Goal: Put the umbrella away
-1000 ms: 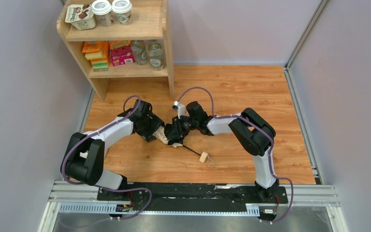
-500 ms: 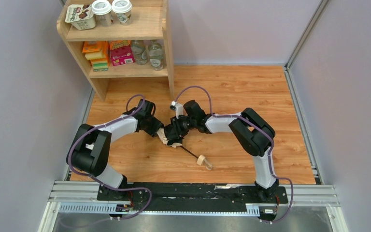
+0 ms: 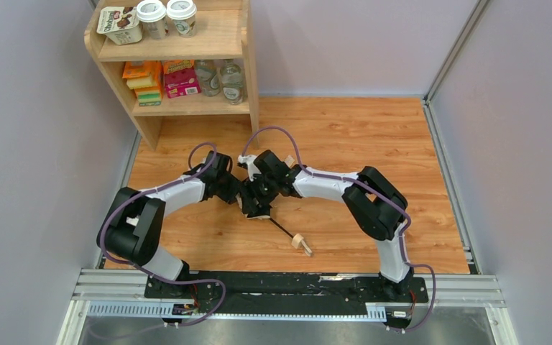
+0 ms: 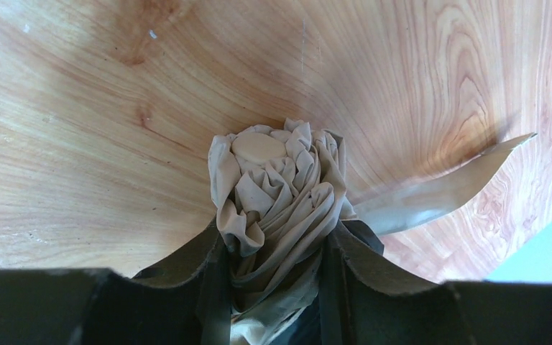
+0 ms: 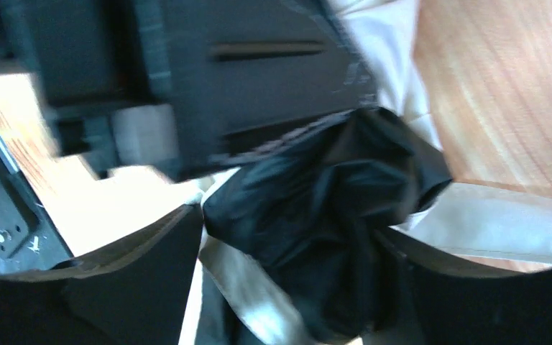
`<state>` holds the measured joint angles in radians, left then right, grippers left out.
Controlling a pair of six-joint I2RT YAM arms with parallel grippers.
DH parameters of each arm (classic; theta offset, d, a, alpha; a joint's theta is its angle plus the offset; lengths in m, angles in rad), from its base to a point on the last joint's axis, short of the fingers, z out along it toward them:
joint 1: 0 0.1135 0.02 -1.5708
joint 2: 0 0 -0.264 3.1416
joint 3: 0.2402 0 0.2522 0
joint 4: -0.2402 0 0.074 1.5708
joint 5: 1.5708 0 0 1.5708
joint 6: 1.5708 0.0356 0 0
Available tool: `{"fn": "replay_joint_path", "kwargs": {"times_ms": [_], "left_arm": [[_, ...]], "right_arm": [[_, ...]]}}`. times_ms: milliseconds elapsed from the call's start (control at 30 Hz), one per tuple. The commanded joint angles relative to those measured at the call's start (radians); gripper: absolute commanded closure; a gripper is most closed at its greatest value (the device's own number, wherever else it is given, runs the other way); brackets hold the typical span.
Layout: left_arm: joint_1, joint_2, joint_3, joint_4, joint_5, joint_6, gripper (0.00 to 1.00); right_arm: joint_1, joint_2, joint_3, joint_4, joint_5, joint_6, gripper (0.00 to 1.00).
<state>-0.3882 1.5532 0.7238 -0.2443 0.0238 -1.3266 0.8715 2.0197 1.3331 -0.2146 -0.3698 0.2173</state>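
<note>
Two claws: left claw (image 4: 277,248) clenched on umbrella (image 4: 273,180) cloth, right claw's state unclear.
Umbrella axis: diagonal, handle (image 3: 300,242) toward near-right corner.

From above, the left hand (image 3: 237,194) and right hand (image 3: 260,199) meet over the umbrella (image 3: 300,242), covering nearly all its canopy. The left wrist view cuts the folds off at its lower edge and smears the strap (image 4: 438,190). The right wrist view is blurred; whether its fingers (image 5: 151,273) clamp the dark bundle (image 5: 316,215) cannot be told.
</note>
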Motion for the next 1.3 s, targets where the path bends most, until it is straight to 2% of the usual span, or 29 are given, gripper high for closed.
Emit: {"fn": "replay_joint_path", "kwargs": {"times_ms": [0,133,333,433,500,600,667,767,833,933,1067,1100,1133,1167,1200,1233,1267], "left_arm": [[-0.049,0.102,-0.087,-0.345,-0.044,-0.005,1.0],[-0.06,0.094,-0.069,-0.371,-0.01,-0.028,1.0],[-0.074,0.102,-0.069,-0.374,0.027,-0.056,1.0],[-0.08,0.105,-0.075,-0.374,0.039,-0.065,1.0],[-0.084,0.107,-0.081,-0.374,0.047,-0.077,1.0],[-0.084,0.1,-0.08,-0.365,0.054,-0.083,1.0],[-0.086,0.096,-0.077,-0.366,0.057,-0.085,1.0],[-0.093,0.087,-0.072,-0.366,0.059,-0.088,1.0],[-0.101,0.071,-0.07,-0.366,0.054,-0.091,1.0],[-0.103,0.041,-0.089,-0.314,0.041,-0.083,1.0],[-0.103,-0.019,-0.104,-0.213,0.025,-0.039,0.98],[-0.103,-0.03,-0.103,-0.19,0.004,-0.016,0.91],[-0.101,-0.056,-0.104,-0.173,-0.008,0.003,0.71],[-0.103,-0.071,-0.106,-0.141,-0.021,0.033,0.61],[-0.103,-0.102,-0.104,-0.129,-0.05,0.055,0.42],[-0.101,-0.123,-0.101,-0.1,-0.08,0.09,0.3],[-0.103,-0.163,-0.113,-0.076,-0.09,0.104,0.23]], "right_arm": [[0.101,-0.064,0.015,-0.016,0.229,-0.114,0.2],[0.211,-0.082,0.014,0.03,0.483,-0.197,0.11],[0.305,-0.036,0.009,0.09,0.888,-0.309,0.1],[0.327,-0.021,-0.027,0.17,0.962,-0.349,0.14],[0.33,-0.016,-0.043,0.196,0.919,-0.363,0.18],[0.331,-0.05,-0.122,0.283,0.742,-0.368,0.24],[0.331,-0.04,-0.15,0.307,0.73,-0.354,0.33],[0.311,0.023,-0.104,0.233,0.732,-0.329,0.51],[0.296,0.033,-0.13,0.219,0.706,-0.291,0.77],[0.259,0.016,-0.214,0.184,0.6,-0.189,0.99],[0.199,-0.006,-0.328,0.205,0.435,-0.067,1.0],[0.186,-0.007,-0.354,0.24,0.386,-0.044,1.0],[0.169,-0.01,-0.373,0.253,0.338,-0.024,1.0],[0.149,-0.007,-0.393,0.267,0.286,-0.007,1.0],[0.129,-0.004,-0.409,0.29,0.231,0.017,1.0],[0.106,0.0,-0.426,0.311,0.176,0.042,1.0],[0.087,0.007,-0.442,0.329,0.134,0.057,1.0]]}}
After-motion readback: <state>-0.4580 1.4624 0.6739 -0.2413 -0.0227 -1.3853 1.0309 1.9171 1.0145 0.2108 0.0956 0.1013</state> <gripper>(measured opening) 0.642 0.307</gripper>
